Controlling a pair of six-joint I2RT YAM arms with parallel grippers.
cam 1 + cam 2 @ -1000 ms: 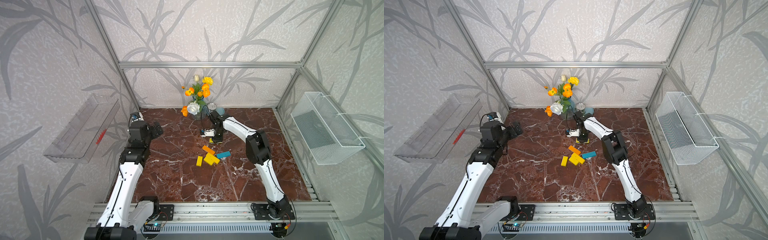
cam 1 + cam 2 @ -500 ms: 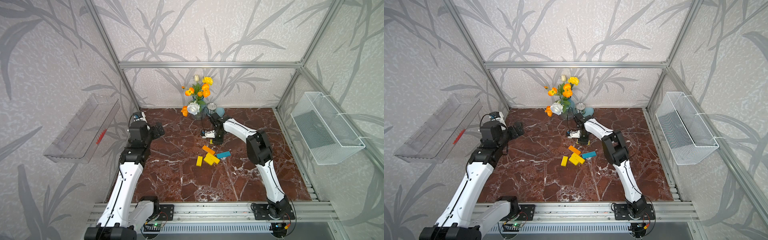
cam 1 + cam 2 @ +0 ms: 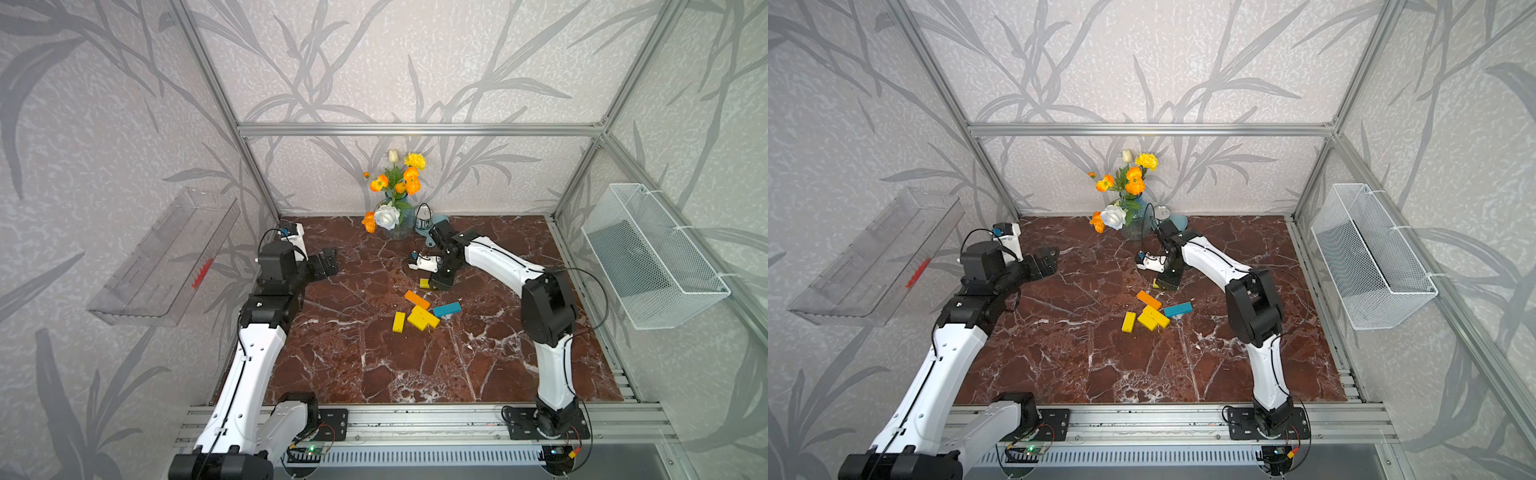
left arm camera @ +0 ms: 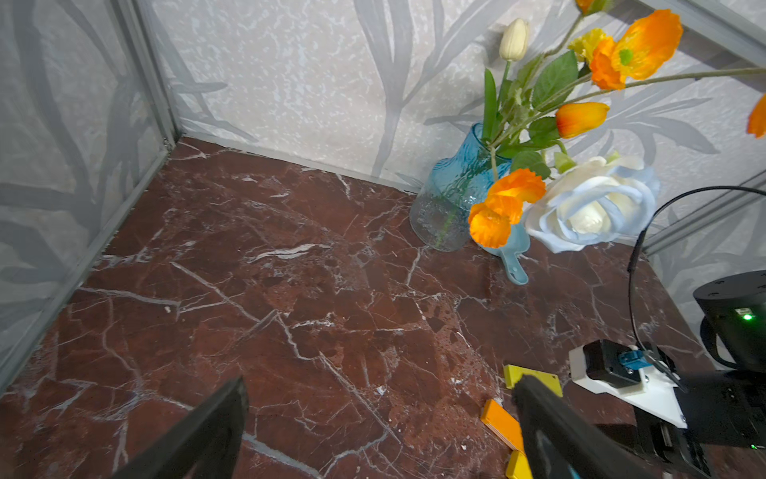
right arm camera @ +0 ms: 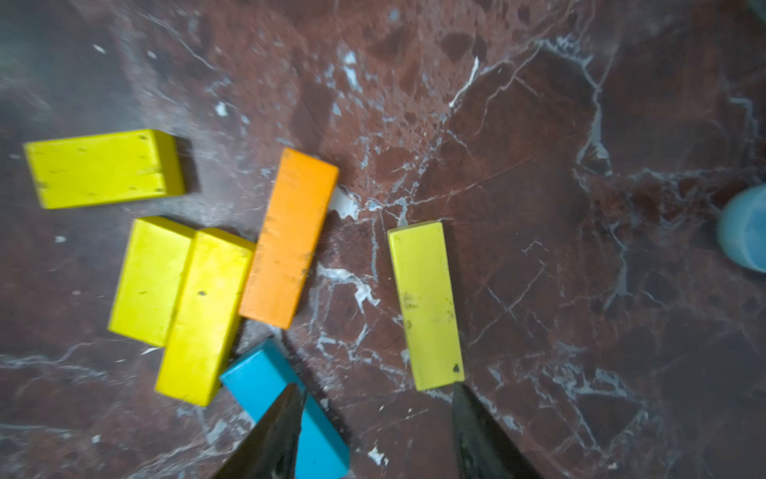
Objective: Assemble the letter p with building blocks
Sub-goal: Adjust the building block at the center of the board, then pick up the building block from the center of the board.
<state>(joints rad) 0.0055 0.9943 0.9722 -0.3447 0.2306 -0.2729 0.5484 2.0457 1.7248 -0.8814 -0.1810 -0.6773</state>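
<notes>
Four yellow blocks [image 5: 199,315], one orange block [image 5: 290,238] and one blue block [image 5: 265,381] lay on the table [image 5: 539,124]. The right gripper [image 5: 375,390] pointed down by one yellow block, jaws apart, empty. The left gripper [image 4: 379,381] hung aside, wide apart.

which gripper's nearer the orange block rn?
Right. The right gripper hovers just behind the orange block; the left gripper is far off on the robot's left.

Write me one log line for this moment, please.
right pincer: open, empty, by lone yellow block | left pincer: open, empty | other blocks: loose cluster, no P yet
</notes>
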